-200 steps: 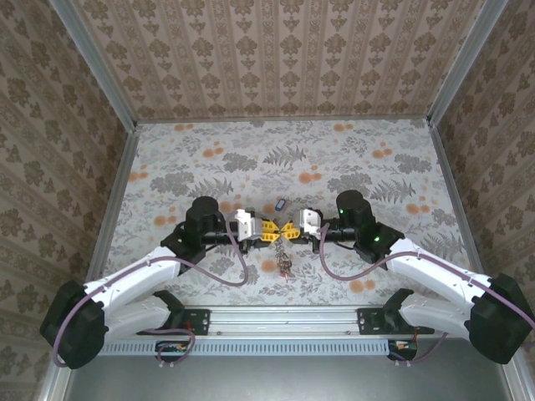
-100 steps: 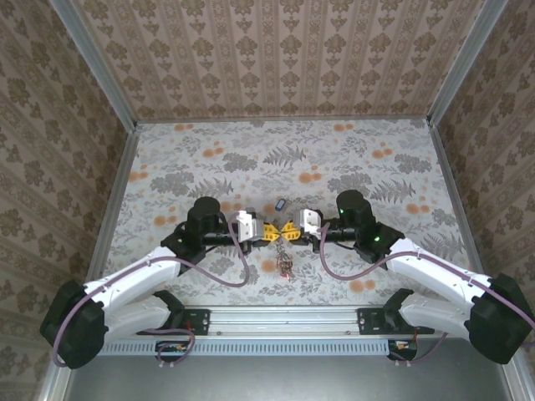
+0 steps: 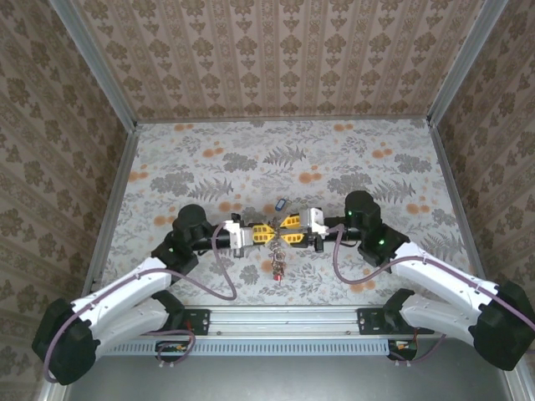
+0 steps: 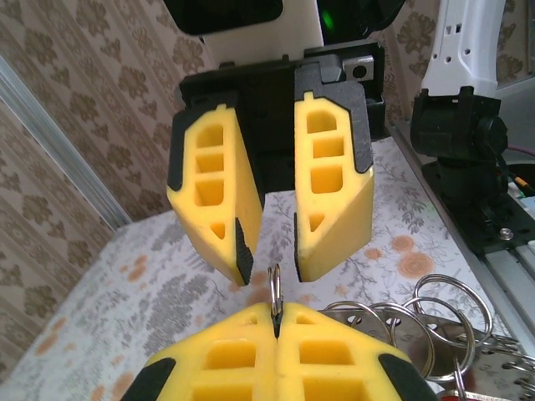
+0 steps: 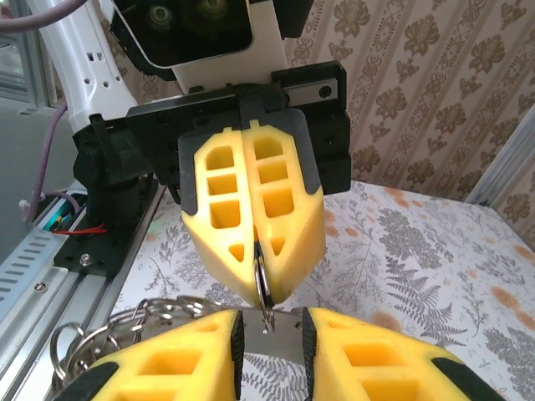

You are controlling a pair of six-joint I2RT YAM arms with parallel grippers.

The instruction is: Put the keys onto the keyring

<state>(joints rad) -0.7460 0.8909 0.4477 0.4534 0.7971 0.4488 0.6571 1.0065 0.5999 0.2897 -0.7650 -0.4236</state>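
Your left gripper (image 4: 276, 324) is closed tight, pinching the keyring (image 5: 262, 284) by its thin edge, so the wire loop stands upright out of the fingertips. Your right gripper (image 4: 273, 261) faces it nose to nose with its jaws partly apart and nothing gripped, the top of the loop sitting just at the mouth of the gap. The keys (image 3: 278, 263) and their other rings hang in a bunch beneath where the two grippers meet. A small key (image 3: 280, 204) tag lies apart on the table (image 3: 351, 159), just beyond them.

The weak point is that narrow pinch. The bunch probably drags on the loop, so any sideways nudge could twist it out and drop everything. Close the right jaws off-centre and one finger likely shoves the loop instead of clamping it. Push forward and the fingertips, already very close, may collide.
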